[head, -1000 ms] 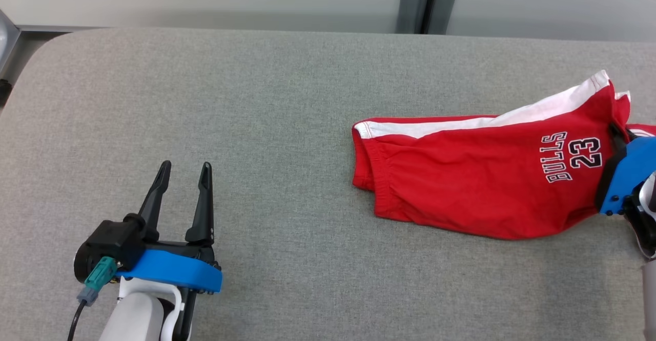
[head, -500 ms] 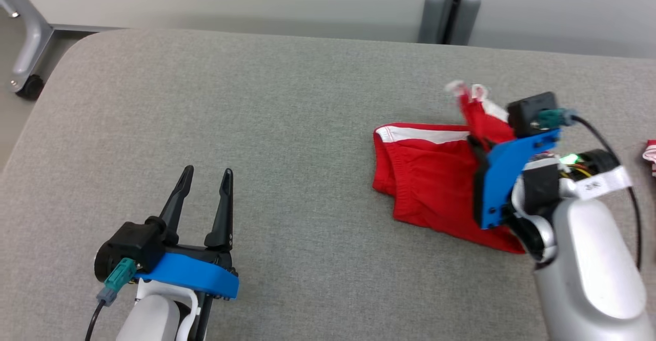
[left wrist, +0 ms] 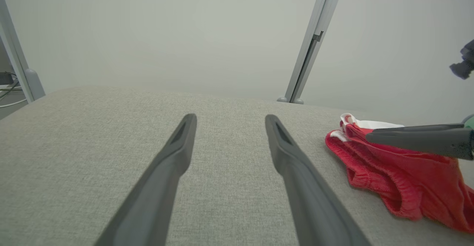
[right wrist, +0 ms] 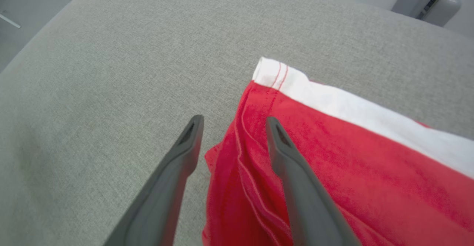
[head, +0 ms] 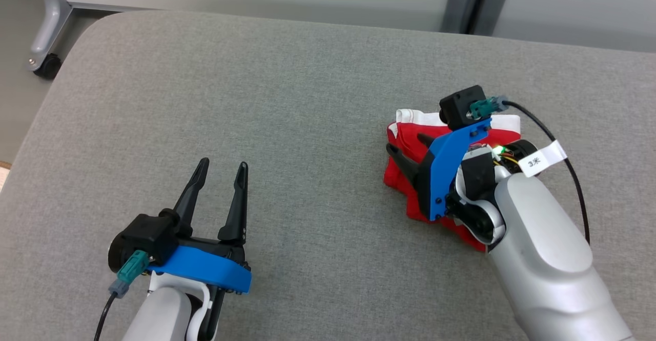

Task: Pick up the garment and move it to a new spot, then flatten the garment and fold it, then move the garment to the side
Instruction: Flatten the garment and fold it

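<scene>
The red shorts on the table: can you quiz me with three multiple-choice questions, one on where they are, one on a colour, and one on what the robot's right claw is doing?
1. Where do the shorts lie on the table?
A. Toward the robot's right side
B. Toward its left side
C. Hanging off the near edge

2. What colour is the stripe on them?
A. Blue
B. White
C. Yellow

3. How is the right gripper?
A. Shut on the shorts
B. Open, over the shorts
C. Open, far from the shorts

Answers:
1 A: they lie under the right gripper, well away from the left gripper.
2 B: a white band runs along the red cloth's edge.
3 B: its two fingers stand apart, one above the cloth.
</scene>
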